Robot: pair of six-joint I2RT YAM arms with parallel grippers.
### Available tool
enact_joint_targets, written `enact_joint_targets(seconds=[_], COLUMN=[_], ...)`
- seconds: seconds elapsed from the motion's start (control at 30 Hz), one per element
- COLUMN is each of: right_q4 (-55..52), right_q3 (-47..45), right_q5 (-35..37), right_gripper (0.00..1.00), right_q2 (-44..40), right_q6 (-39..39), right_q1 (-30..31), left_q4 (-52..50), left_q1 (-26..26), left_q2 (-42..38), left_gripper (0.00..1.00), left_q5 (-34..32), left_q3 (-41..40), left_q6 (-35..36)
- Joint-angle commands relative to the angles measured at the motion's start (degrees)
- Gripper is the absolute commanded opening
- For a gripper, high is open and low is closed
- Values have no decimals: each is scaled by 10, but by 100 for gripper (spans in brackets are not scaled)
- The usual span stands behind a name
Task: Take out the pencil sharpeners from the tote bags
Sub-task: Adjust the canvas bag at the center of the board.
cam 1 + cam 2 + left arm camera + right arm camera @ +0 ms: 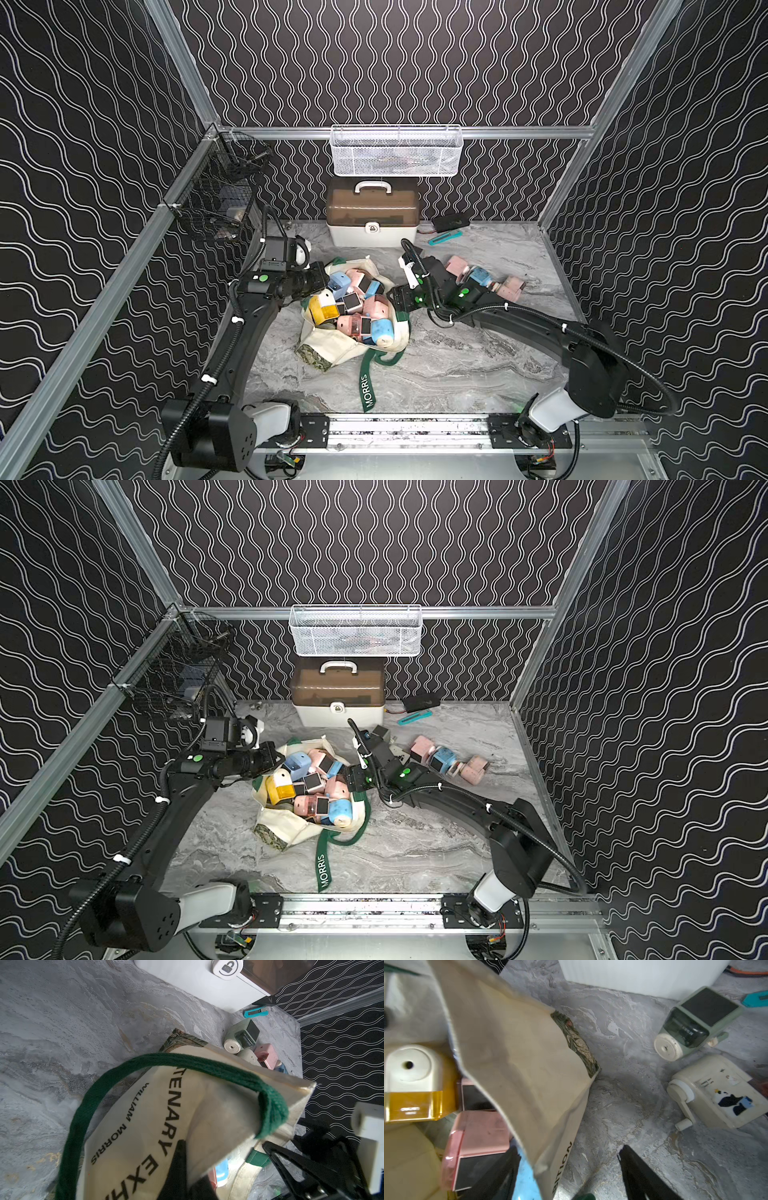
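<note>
Bag: cream tote (pixel 332 351) at mid-table, mouth up and gaping. A green strap (pixel 368 386) lettered MORRIS trails toward the arms' bases.
Sharpeners inside: a heap (pixel 353 303) of pink, blue and yellow fills the mouth. Those underneath are buried, so they cannot be counted.
Sharpeners out: three sharpeners (pixel 478 276), pink, blue and pink, lie in a row on the table (pixel 457 374) right of the bag, partly behind the right arm.
Left gripper (pixel 324 279): clenched on the bag's left rim. The left wrist view shows one black finger (pixel 179 1159) on the printed canvas; its mate is under the cloth, its tip unseen.
Right gripper (pixel 570 1148): released, jaws wide astride the bag's right wall, one finger above the heap and one above bare table. From above, its tips are hard to pick out against the dark arm.
Print: cut off in every view. It reads "TENARY EXH" and "WILLIAM MORRIS" in the left wrist view, "BITION" in the right.
Wrist views only: a green sharpener (pixel 695 1024) and a cream sharpener (pixel 716 1093) with a panda sticker lie on the table near the case (pixel 372 220). From above, the right arm covers them almost wholly.
Top views only: a white mesh basket (pixel 395 151) and a black wire basket (pixel 216 195) hang on the walls, their contents too dim to name.
Teal tool (pixel 444 237): beside the case, cropped at the right wrist view's edge.
</note>
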Motion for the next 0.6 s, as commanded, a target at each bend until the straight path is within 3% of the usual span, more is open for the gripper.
enact_joint_targets(seconds=[0.0, 0.37, 0.57], right_q4=[11, -9, -3], right_q3=[10, 36, 25], right_q5=[-20, -81, -128], right_gripper=[69, 10, 0], right_q2=[18, 51, 32], right_q6=[-6, -16, -57], right_q1=[3, 21, 53], left_q4=[-11, -12, -9], left_q1=[0, 0, 0], left_q2=[-6, -4, -2], left_gripper=[0, 0, 0], left_q5=[7, 5, 2], left_q3=[-3, -2, 1], left_q6=[0, 0, -2])
